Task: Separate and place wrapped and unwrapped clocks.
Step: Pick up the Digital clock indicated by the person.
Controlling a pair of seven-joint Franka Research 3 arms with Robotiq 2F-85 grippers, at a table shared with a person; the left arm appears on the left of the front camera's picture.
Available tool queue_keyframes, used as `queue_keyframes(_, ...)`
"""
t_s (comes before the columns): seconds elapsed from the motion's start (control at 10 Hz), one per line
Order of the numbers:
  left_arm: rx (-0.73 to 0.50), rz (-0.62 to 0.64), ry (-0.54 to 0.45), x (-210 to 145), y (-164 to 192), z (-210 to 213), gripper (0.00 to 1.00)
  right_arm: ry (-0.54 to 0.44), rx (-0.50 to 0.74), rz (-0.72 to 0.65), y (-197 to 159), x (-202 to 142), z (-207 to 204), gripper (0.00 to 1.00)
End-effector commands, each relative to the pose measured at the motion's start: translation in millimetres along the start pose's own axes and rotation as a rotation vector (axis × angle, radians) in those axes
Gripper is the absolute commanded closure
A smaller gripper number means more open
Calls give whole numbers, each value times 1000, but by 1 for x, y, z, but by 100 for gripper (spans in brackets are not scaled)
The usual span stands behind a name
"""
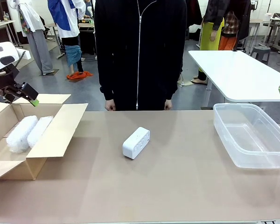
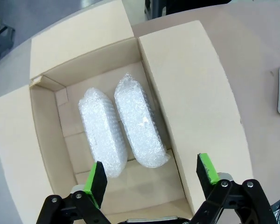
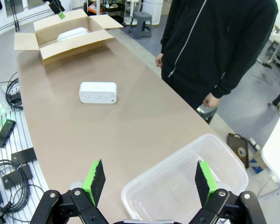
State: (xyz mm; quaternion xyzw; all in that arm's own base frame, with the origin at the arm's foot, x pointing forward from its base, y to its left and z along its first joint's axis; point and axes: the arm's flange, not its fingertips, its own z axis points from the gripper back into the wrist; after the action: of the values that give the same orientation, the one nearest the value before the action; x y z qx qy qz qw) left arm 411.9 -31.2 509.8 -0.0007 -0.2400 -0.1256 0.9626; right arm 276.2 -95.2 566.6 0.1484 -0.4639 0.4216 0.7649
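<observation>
With the left fingers (image 2: 97, 181) and right fingers (image 3: 94, 177) hanging open, the bare clock (image 1: 136, 143) is looking rigid, slick, best pinched across its width.

Robot: white arm casing (image 1: 2, 53), black skeletal jaws with round pivot bolts (image 2: 222, 184), bright green pads (image 2: 93, 177) on the tips; person: plain black long-sleeved jacket (image 1: 154, 46), pale zip (image 1: 138, 56) running down the front.

White clock (image 1: 136, 143); tan box (image 1: 60, 130); beige table (image 1: 177, 186).
</observation>
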Motion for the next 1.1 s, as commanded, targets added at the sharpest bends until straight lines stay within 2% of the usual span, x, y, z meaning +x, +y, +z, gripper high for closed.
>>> queue_keyframes(0.0,-5,-6,0,1,1,-1,0,-25,19,8,-1,0,-2,0)
queue_keyframes(0.8,-1,-1,0,0,0,0,0,-25,19,8,-1,0,-2,0)
queue_keyframes(1.0,-48,-117,-31,-10,17,24,0,-25,19,8,-1,0,-2,0)
